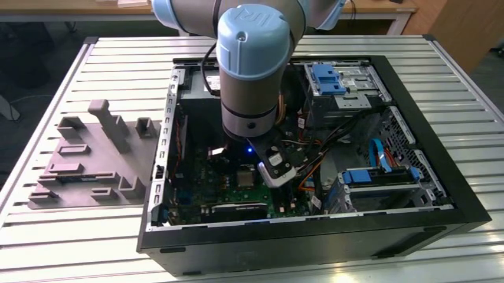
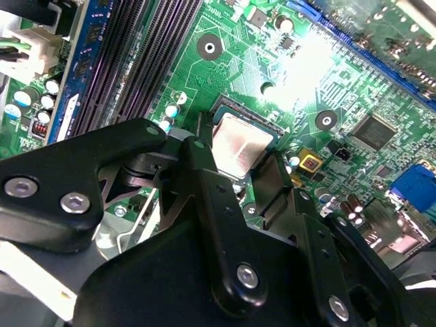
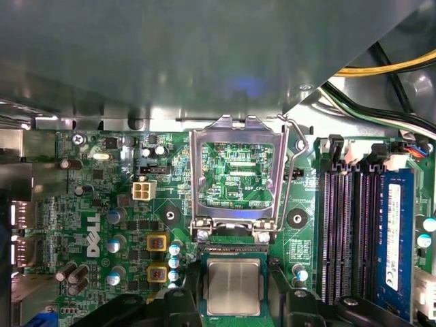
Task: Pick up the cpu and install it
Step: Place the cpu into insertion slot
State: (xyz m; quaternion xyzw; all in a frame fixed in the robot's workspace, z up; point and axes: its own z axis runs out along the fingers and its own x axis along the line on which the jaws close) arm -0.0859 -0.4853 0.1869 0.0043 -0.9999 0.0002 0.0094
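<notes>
Your gripper (image 3: 235, 300) straddled the cpu (image 3: 234, 286) in its socket (image 2: 248, 114), toward the case's (image 1: 315, 242) 8 o'clock in the exterior view — gripped or released, I couldn't tell. If it sat skewed, pressing risked bent pins.

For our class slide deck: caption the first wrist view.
The cpu sits at the open socket, load plate raised, with the end effector straddling it.

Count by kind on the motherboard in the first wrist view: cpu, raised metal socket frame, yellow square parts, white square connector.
cpu: 1
metal socket frame: 1
yellow square parts: 2
white connector: 1
Total: 5
</notes>
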